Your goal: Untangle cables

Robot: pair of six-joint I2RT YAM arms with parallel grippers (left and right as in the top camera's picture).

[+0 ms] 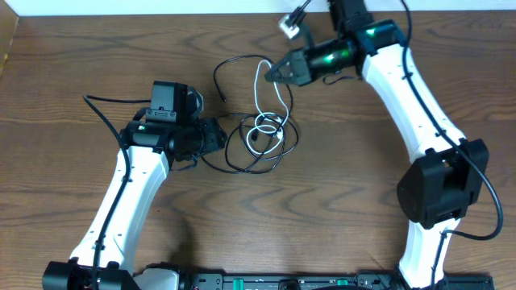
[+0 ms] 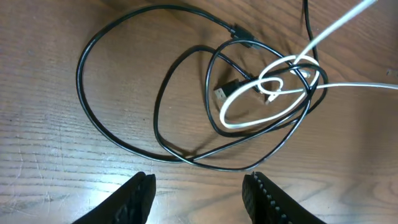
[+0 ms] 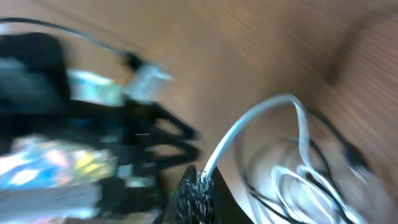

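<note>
My left claw [image 2: 199, 193] hangs low over the table [image 1: 48, 201] with its jaws apart and nothing between them. Just ahead of its fingertips the black cable [image 2: 79, 74] lies in wide, overlapping loops on the wood. One of its plugs [image 2: 222, 93] rests inside those loops, ahead of the claw and slightly to its right. The white cable [image 1: 264, 122] is wound in a small coil at the far right of the heap and passes through the black loops, so the two are tangled. My right claw [image 1: 272, 73] is clamped on the white cable. A strand arcs out from its tip and drops to the coil lying beyond it. The right wrist picture is badly blurred, but that white strand is plain.
</note>
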